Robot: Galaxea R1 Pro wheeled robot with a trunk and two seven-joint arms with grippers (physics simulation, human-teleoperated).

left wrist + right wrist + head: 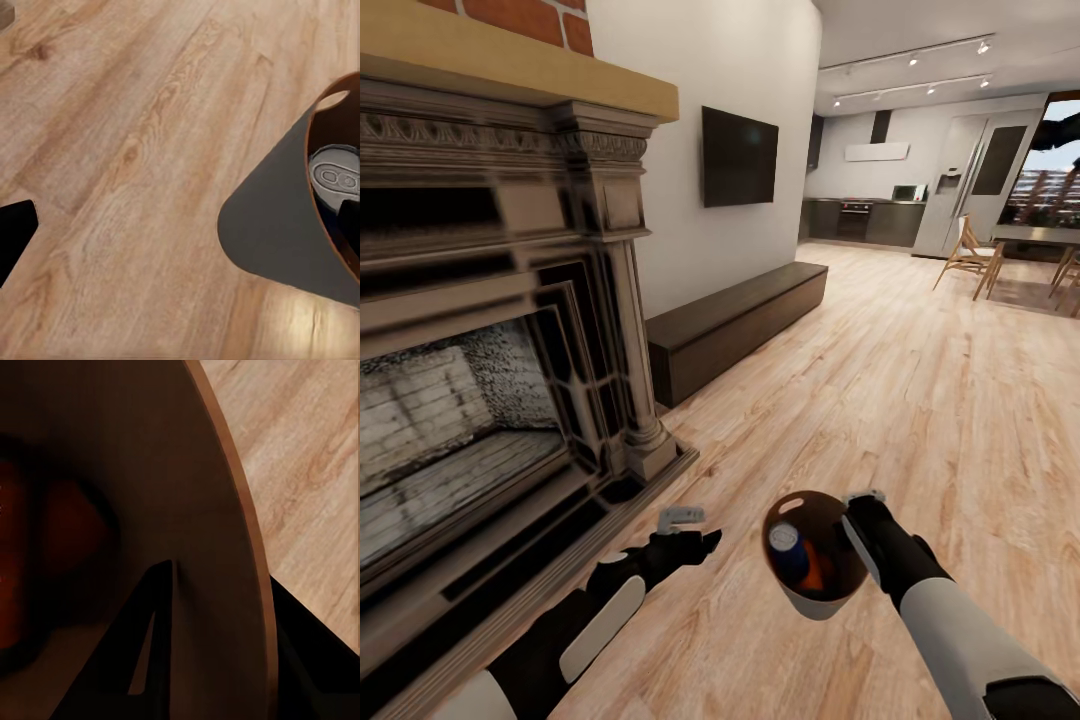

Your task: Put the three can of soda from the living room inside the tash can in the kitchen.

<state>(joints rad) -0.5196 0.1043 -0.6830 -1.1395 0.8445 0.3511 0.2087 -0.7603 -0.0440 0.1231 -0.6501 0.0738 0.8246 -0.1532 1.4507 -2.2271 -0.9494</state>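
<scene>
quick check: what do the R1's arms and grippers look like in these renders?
Both arms: white shell segments nearer the body, matte black forearms and wrists. The left arm has a white oval panel. Left gripper and right gripper end in black jaws. No cables or markings visible.

No text, label, brand, number or sign could be read anywhere. The blue can (790, 551) in the bin (810, 598) showed only its plain lid (335, 178), whose embossed marks were too blurred to make out, and the TV (739, 157) on the wall was blank.
</scene>
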